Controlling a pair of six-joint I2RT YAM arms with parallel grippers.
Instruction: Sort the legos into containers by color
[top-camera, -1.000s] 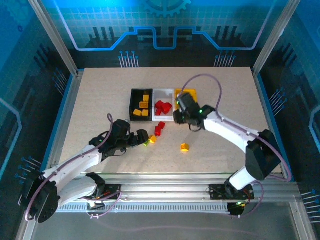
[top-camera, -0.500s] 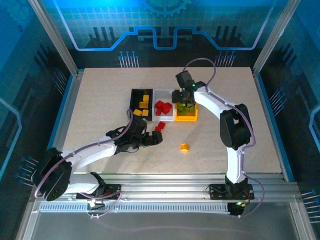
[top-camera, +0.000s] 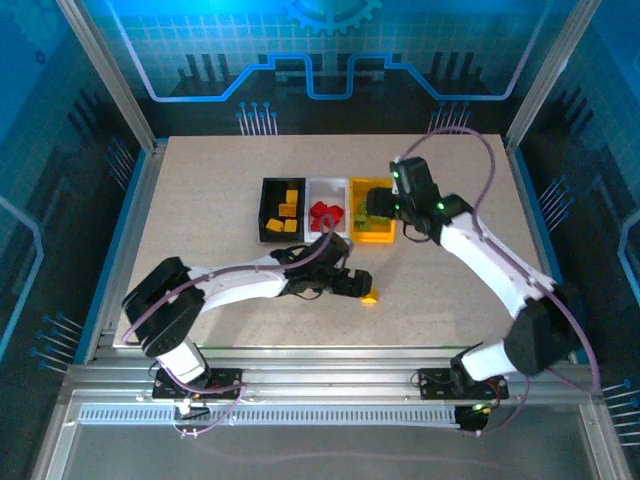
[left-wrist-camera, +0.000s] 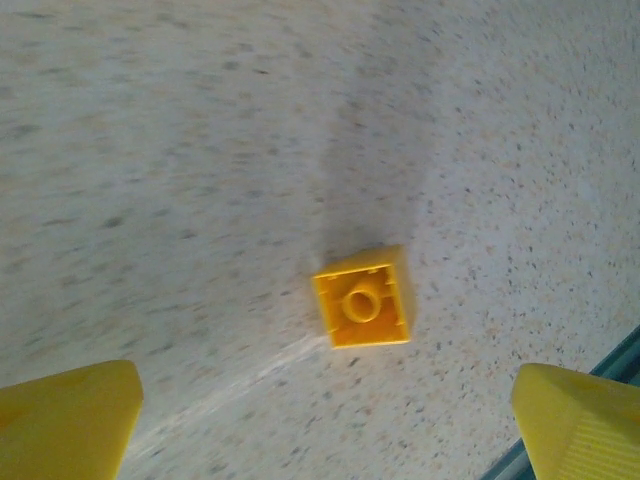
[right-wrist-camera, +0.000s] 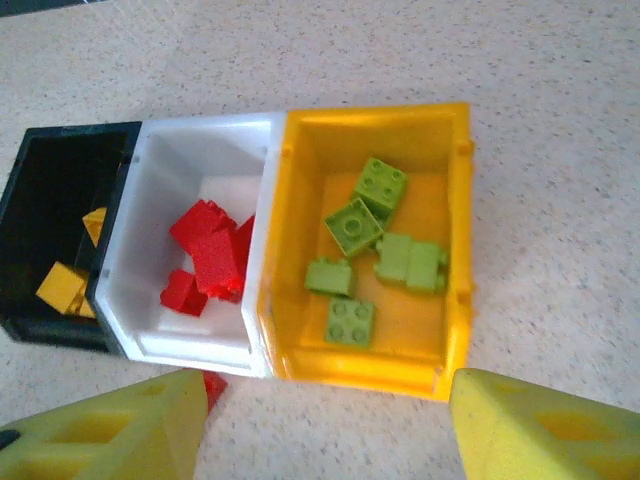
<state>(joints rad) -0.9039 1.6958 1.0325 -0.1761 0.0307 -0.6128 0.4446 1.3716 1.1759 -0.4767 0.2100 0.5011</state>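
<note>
Left gripper (left-wrist-camera: 325, 388): spread wide and empty; its yellow fingers (left-wrist-camera: 66, 415) stand at either side, well clear of the brick.
Yellow lego (left-wrist-camera: 363, 297): on the table (left-wrist-camera: 200, 150), between and just ahead of those fingers, touching neither. It is hollow side up and square with one central tube, so it has no long axis; its edges sit slightly askew to the line between the fingers.
Red lego (right-wrist-camera: 212, 386): on the table just beside the white bin's near wall, partly hidden.
Right gripper (right-wrist-camera: 330, 388): wide apart, holding nothing, hanging over the near end of the yellow bin.
Black bin (right-wrist-camera: 60, 140): orange-yellow legos (right-wrist-camera: 62, 287) inside.
White bin (right-wrist-camera: 205, 135): red legos (right-wrist-camera: 210, 258) heaped inside.
Yellow bin (right-wrist-camera: 375, 118): green legos (right-wrist-camera: 352, 226), perhaps six, not all lying flat.
Row: the bins stand side by side with walls touching, long axes running away from the arm bases.
</note>
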